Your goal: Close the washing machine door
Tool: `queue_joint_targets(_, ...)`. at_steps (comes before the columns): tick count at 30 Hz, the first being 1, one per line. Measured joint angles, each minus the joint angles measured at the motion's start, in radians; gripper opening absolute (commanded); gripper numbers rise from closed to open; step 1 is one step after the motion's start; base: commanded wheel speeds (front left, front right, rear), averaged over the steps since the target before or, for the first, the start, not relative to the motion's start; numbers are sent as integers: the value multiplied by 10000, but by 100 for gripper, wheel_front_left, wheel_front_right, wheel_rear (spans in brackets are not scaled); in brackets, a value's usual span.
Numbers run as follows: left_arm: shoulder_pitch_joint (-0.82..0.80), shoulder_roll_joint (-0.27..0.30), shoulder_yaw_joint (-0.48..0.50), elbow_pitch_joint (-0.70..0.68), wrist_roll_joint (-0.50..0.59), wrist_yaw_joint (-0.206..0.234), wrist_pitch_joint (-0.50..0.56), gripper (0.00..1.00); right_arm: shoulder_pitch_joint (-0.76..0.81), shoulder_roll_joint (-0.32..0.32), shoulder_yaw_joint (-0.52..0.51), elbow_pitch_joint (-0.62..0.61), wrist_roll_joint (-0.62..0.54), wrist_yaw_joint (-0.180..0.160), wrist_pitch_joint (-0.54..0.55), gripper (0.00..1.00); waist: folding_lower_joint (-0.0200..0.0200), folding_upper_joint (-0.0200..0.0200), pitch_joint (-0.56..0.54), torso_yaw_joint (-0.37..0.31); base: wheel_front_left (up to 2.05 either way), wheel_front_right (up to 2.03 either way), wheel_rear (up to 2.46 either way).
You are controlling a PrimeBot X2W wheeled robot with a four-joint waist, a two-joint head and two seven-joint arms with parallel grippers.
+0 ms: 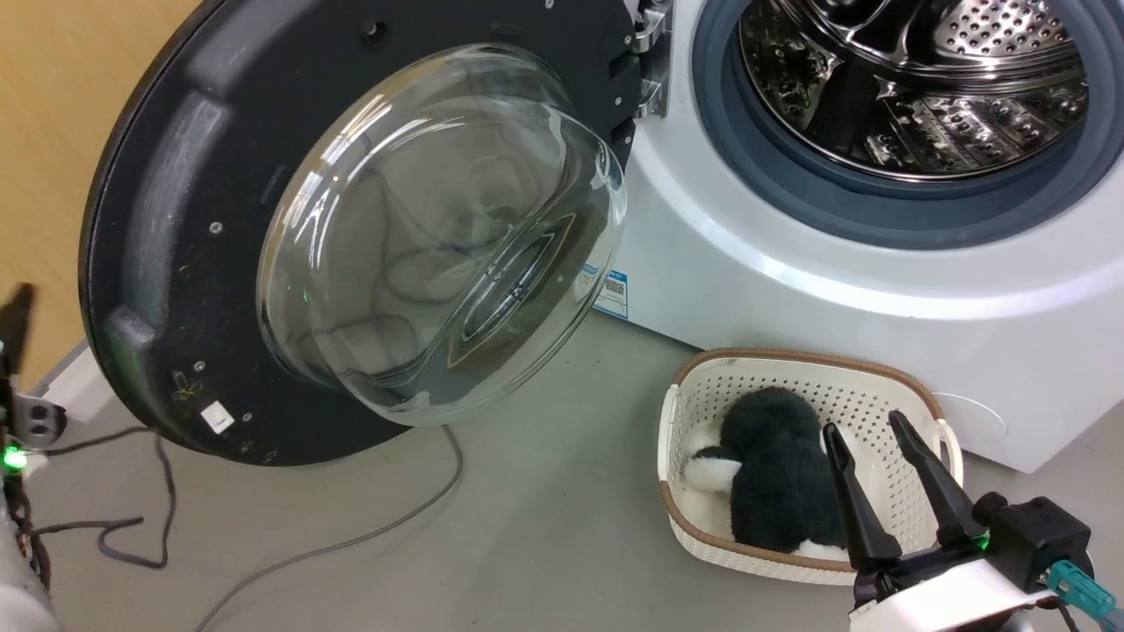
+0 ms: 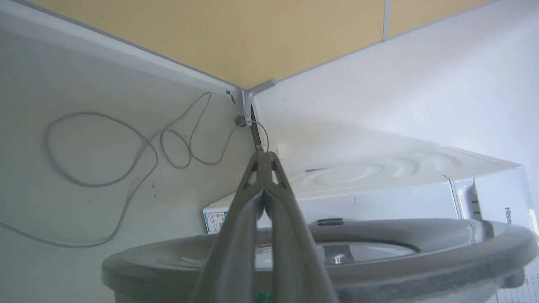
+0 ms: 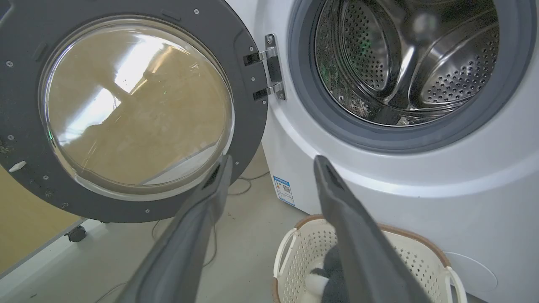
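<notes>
The washing machine door (image 1: 176, 219) stands swung wide open to the left, its bulging glass bowl (image 1: 439, 237) facing me and its metal hinge (image 3: 269, 67) at the machine's edge. The white washing machine (image 1: 790, 290) shows its steel drum (image 1: 922, 88) and blue-grey gasket (image 1: 729, 149). My right gripper (image 1: 863, 424) is open at the lower right, over a basket, well away from the door. In the right wrist view, the right gripper (image 3: 271, 162) points between the door (image 3: 134, 105) and the drum (image 3: 404, 63). My left gripper (image 2: 264, 155) is shut on nothing, just above the door's grey outer rim (image 2: 421, 252).
A cream perforated basket (image 1: 843, 386) holding a black-and-white plush toy (image 1: 773, 474) sits on the floor in front of the machine. A grey cable (image 1: 395, 518) trails across the floor under the door. A yellow wall (image 1: 53, 132) stands behind the door.
</notes>
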Motion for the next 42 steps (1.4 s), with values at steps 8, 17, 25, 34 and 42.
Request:
queue_joint_targets(8, 231, 27, -424, 184, -679, -786, 2111, 0, 8, 35, -84, 21, 0, 0, -2, 100, 0, 0, -181, -89, 0, 0, 0)
queue_joint_targets(17, 1127, -591, -332, -1066, -2464, -1014, 4819, 0, 79, 253, -146, 284, 19, 0, -155, 100, 0, 0, -633, -132, 0, 0, 0)
queue_joint_targets(25, 2406, -2006, -844, -3116, -3229, -460, 6406, 0, 239, 464, -506, 550, 105, 0, -416, 100, -1, 0, -1123, -201, 0, 0, 0)
queue_joint_targets(34, 4679, -2811, -2736, -5948, -4036, 593, 7204, 0, 281, 594, -631, 639, 113, 0, -512, 100, -1, 0, -1330, -778, 0, 0, 0)
queue_joint_targets(42, 5866, -2890, -5591, -7003, -6669, 1281, 4761, 0, 313, 619, -639, 660, 54, 0, -510, 100, -1, 0, -1194, -1756, 0, 0, 0)
